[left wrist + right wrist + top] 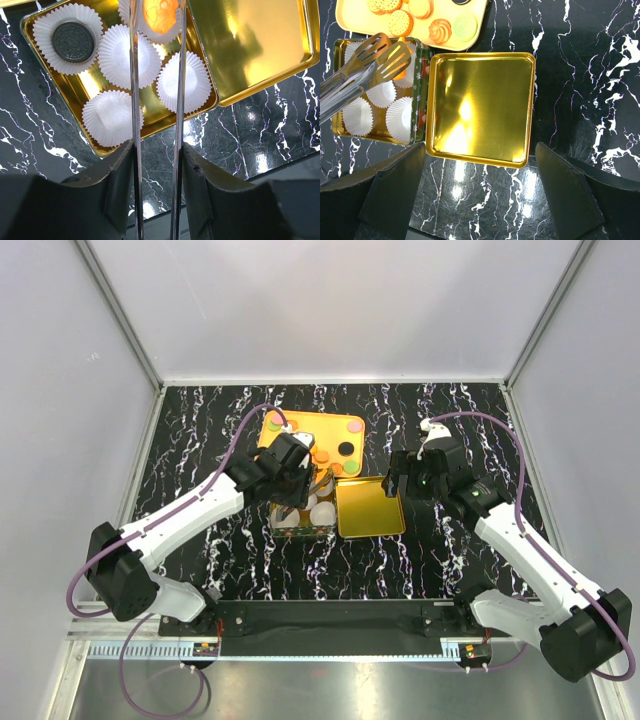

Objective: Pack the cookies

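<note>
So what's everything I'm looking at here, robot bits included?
tray: one, yellow, far middle of the table
loose cookies: several, mostly orange, some black, pink, green, on the tray
tin: one, gold, just in front of the tray
paper cups: at least five, white, in the tin
packed cookies: two, one black, one orange, in cups
lid: one, gold, right of the tin
tongs: one pair, silver, over the tin
table: one, black marbled
left gripper: black, partly open around the tongs
right gripper: black, open, empty, above the lid
</note>
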You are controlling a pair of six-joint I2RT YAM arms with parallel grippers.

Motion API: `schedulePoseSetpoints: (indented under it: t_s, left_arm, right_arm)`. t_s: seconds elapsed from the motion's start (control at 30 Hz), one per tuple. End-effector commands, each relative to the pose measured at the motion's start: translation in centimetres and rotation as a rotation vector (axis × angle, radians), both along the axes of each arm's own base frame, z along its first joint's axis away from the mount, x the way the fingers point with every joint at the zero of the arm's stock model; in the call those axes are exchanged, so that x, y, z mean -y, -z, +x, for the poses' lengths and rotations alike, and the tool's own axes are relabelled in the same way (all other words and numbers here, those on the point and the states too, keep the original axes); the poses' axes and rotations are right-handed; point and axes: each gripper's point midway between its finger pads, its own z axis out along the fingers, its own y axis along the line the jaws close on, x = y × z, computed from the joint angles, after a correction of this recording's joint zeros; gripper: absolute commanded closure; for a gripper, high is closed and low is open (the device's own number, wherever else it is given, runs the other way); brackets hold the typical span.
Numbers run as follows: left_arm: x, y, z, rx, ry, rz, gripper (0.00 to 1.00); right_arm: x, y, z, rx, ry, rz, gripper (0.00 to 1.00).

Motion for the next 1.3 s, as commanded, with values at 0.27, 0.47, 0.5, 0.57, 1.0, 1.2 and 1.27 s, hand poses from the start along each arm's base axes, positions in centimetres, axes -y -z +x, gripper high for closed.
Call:
schedulePoseSetpoints:
  t_s: [0.27,0.47,0.5,0.57,1.0,1.2,1.27]
  left_arm:
    - [0.9,-1.2,0.8,0.049,-0.003,-0.045,0.55]
    - [0.9,-2.8,0.7,0.07,0.012,-0.061,0.55]
    - [0.9,-3.4,0.7,0.081,0.016,-0.069,0.55]
    - [0.8,-4.4,0.6,0.094,0.023,-0.08,0.55]
    - [-1.7,-7.3,4.2,0.182,-0.071,-0.034,0.53]
    - [-3.7,-6.1,8.6,0.191,-0.128,0.049,0.52]
    - [-3.8,-6.1,9.9,0.2,-0.126,0.07,0.52]
  right_arm:
    - [0.1,-0.4,0.6,0.03,0.011,0.0,0.0]
    - [0.1,-0.5,0.6,0.031,0.01,0.001,0.01]
    - [0.1,-0.5,0.6,0.03,0.01,-0.001,0.0]
    - [0.0,-0.5,0.6,0.03,0.009,0.002,0.0]
    - [-0.1,-0.5,0.6,0.028,0.003,0.006,0.0]
    - [-0.1,-0.4,0.6,0.027,0.0,0.004,0.0]
    - [-0.1,-0.6,0.6,0.031,-0.001,0.008,0.0]
